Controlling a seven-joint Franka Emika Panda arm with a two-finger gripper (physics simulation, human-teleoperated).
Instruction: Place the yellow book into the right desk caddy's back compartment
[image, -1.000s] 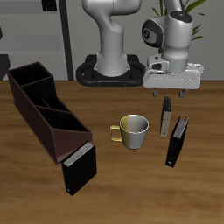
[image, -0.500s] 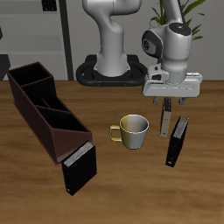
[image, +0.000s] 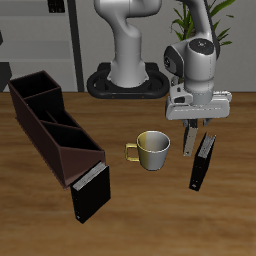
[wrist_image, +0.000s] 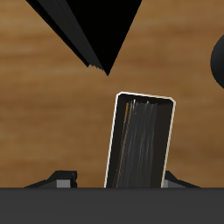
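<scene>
The hand (image: 192, 128) is lowered over the yellow book (image: 190, 139), its fingers spread apart on either side of the book's upper edge and only one of them touching it. In the wrist view the yellow book (wrist_image: 141, 142) stands upright between the two fingertips (wrist_image: 63, 178). It stands on the wooden tabletop (image: 150, 215), just beside a black book (image: 203, 162) and near a mug (image: 151, 149). The right desk caddy (image: 55, 125) lies well apart across the tabletop, its back compartment (image: 33, 88) farthest from the front edge. Another black book (image: 89, 192) leans at the caddy's near end.
</scene>
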